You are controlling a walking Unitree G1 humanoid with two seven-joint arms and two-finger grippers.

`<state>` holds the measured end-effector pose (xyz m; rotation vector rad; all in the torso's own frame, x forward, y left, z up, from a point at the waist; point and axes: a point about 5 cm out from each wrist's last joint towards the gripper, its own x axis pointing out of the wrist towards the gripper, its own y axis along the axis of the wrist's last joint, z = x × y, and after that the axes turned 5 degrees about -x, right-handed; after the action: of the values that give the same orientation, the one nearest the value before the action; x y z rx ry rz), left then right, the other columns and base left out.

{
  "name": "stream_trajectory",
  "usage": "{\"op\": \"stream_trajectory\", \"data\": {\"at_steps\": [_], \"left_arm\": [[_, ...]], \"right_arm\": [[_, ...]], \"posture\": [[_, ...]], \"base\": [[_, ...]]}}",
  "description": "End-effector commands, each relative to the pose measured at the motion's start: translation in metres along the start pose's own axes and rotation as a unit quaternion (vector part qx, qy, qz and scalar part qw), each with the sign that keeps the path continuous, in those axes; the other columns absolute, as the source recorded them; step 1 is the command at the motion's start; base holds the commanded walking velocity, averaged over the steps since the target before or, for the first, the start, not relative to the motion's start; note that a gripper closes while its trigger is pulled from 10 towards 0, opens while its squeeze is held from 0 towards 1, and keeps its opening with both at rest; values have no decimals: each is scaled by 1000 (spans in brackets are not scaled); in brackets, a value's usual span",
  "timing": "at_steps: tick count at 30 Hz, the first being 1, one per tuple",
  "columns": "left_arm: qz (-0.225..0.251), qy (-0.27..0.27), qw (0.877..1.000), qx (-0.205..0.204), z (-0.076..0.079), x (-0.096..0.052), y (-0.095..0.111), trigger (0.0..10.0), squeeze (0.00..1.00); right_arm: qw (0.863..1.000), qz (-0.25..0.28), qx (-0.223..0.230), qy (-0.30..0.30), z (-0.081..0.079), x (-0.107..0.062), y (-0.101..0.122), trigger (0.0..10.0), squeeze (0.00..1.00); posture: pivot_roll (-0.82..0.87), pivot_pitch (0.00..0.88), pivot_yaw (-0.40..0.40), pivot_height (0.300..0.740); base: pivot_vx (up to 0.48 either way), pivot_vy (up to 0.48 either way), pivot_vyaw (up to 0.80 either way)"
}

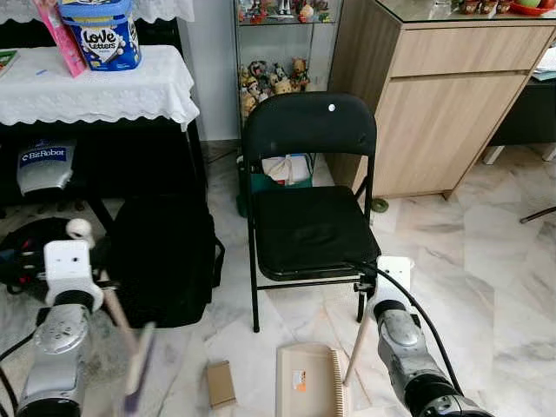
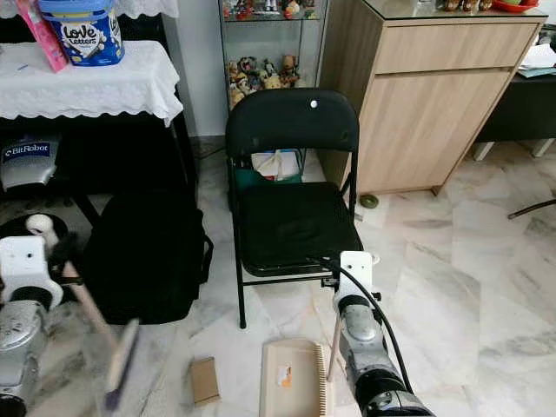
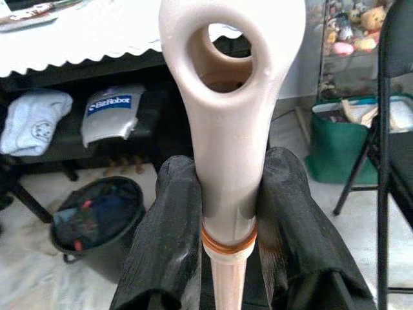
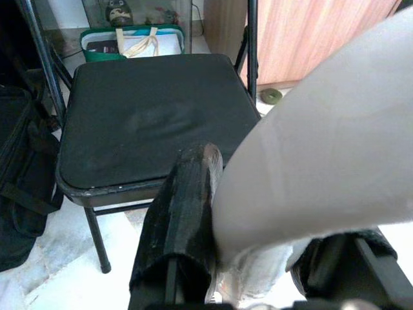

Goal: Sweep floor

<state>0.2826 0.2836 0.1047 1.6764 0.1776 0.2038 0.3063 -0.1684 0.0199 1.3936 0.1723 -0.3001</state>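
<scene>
My left gripper (image 3: 229,194) is shut on the beige handle of a broom (image 3: 229,97), just below its hanging hole. The broom (image 1: 122,317) slants down to a blurred purple brush head (image 1: 139,360) near the floor at the lower left. My right gripper (image 1: 369,282) is shut on the pale handle (image 4: 322,161) of a beige dustpan (image 1: 306,380). The dustpan rests on the marble floor in front of the chair. A small brown cardboard scrap (image 1: 221,383) lies on the floor between the brush head and the dustpan.
A black folding chair (image 1: 308,226) stands straight ahead, with a green bag (image 1: 278,174) behind it. A black backpack (image 1: 161,256) leans at the left under a white-clothed table (image 1: 95,87). A wooden cabinet (image 1: 434,104) is at the right. Open marble floor (image 1: 495,278) lies to the right.
</scene>
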Motion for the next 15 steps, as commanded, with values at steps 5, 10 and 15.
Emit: {"op": "stream_trajectory", "data": {"at_steps": [5,10,15], "left_arm": [[46,20,999,-2,5,4,16,10000,0],[46,33,998,-42,14,3,14,10000,0],[41,13,997,-62,26,3,11,10000,0]], "right_arm": [[1000,-30,0,4,-2,-3,-12,10000,0],[1000,-31,1,4,-2,-3,-12,10000,0],[999,-32,1,4,-3,-3,-12,10000,0]], "posture": [[-53,56,-18,740],[-54,59,-18,740],[-57,63,-16,740]], "base": [[0,0,0],[0,0,0],[0,0,0]]}}
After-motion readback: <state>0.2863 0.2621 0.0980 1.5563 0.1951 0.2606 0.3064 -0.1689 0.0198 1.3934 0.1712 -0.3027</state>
